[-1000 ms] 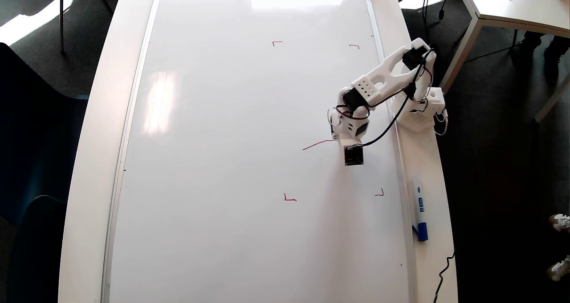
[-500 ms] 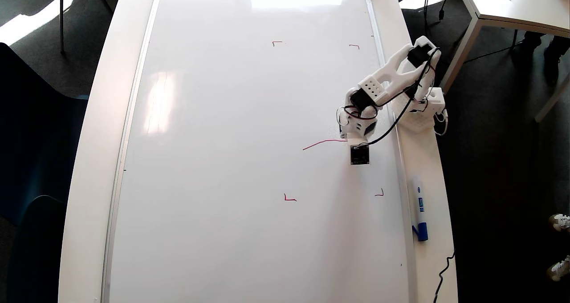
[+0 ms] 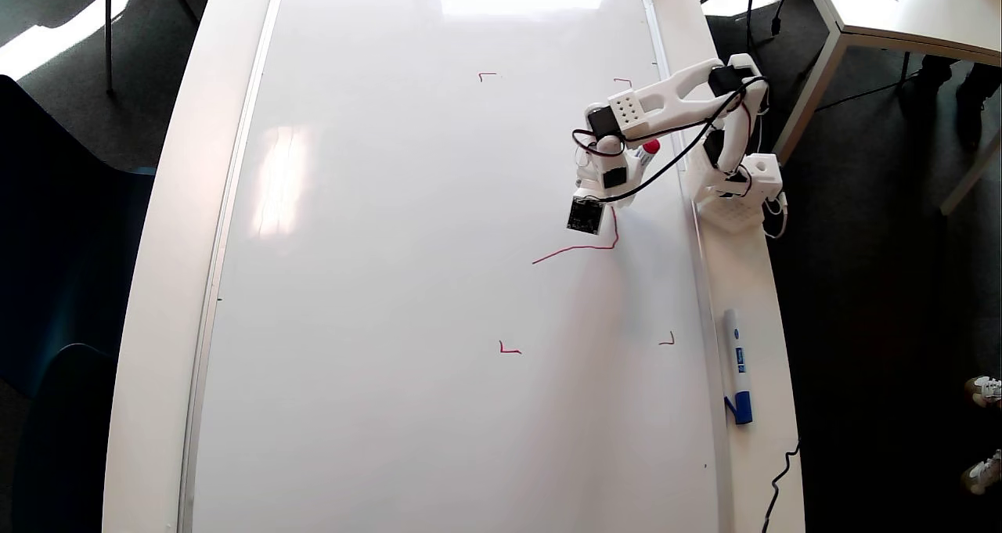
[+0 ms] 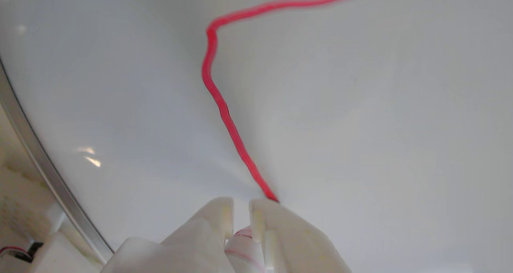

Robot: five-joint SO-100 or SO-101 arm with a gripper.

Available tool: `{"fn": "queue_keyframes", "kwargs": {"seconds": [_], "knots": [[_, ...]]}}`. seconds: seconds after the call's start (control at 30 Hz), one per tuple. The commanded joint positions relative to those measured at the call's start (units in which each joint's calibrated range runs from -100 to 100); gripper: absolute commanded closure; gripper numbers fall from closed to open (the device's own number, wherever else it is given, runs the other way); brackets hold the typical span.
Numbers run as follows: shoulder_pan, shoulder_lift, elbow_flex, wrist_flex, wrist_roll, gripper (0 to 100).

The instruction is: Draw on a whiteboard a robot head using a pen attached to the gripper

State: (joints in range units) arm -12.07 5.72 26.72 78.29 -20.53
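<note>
The whiteboard [image 3: 407, 228] fills the table in the overhead view; in the wrist view its white surface [image 4: 360, 116] spreads behind the claw. On it, the robot head drawing is one thin red line [image 3: 575, 249]: it runs right, bends, then climbs to the gripper [image 3: 609, 203]. The wrist view shows that line [image 4: 224, 112] ending at the gripper [image 4: 241, 210]. Its white fingers [image 4: 218, 219] are shut on the pen [image 4: 241, 243], whose tip is hidden. From above, the pen's red rear end [image 3: 650, 147] sticks out beside the wrist.
Red corner marks [image 3: 510, 350] frame the drawing area. A white marker with a blue cap [image 3: 737, 365] lies on the table right of the board's silver frame [image 3: 679, 165]. The arm's base [image 3: 736, 196] stands there too. Another table [image 3: 900, 9] is at the upper right.
The gripper has swung from the line's right end toward the top of the overhead view. A new red stroke now rises from the bend to the gripper.
</note>
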Motion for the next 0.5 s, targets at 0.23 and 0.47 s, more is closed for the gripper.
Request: {"fn": "queue_keyframes", "kwargs": {"seconds": [0.23, 0.47], "knots": [[19.5, 0.2, 1.6, 0.4, 1.3, 99], [29.3, 0.2, -2.8, 0.9, 4.9, 99]]}}
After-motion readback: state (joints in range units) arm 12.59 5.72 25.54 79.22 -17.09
